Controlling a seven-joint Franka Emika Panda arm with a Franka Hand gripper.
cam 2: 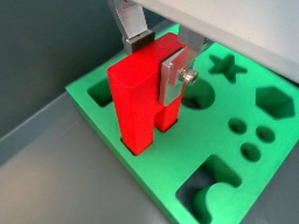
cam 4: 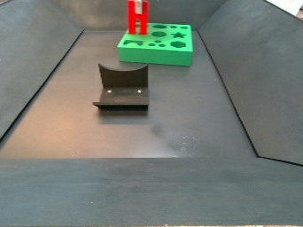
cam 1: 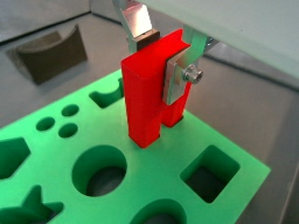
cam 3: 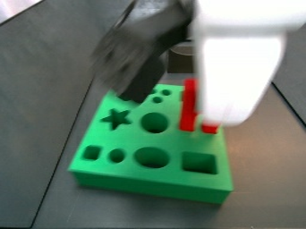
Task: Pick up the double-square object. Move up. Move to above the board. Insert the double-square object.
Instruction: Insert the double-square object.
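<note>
My gripper (cam 1: 162, 52) is shut on the double-square object (cam 1: 149, 92), a tall bright red block held upright between the silver fingers (cam 1: 179, 77). Both wrist views show this; the other one shows the gripper (cam 2: 156, 54) and the block (cam 2: 138, 96). The block's two prongs reach down to the top of the green board (cam 1: 152, 179) near one edge (cam 2: 170, 162). I cannot tell whether the prong tips are inside a hole. In a side view the red block (cam 3: 189, 106) stands at the board's (cam 3: 143, 183) back right, and the blurred arm hides the gripper. Another side view shows the block (cam 4: 137, 16) on the board (cam 4: 154, 58).
The dark L-shaped fixture (cam 4: 122, 86) stands on the grey floor in front of the board, and also shows in a wrist view (cam 1: 52, 54). Sloped dark walls enclose the floor. The board has star, round, square and hexagon holes.
</note>
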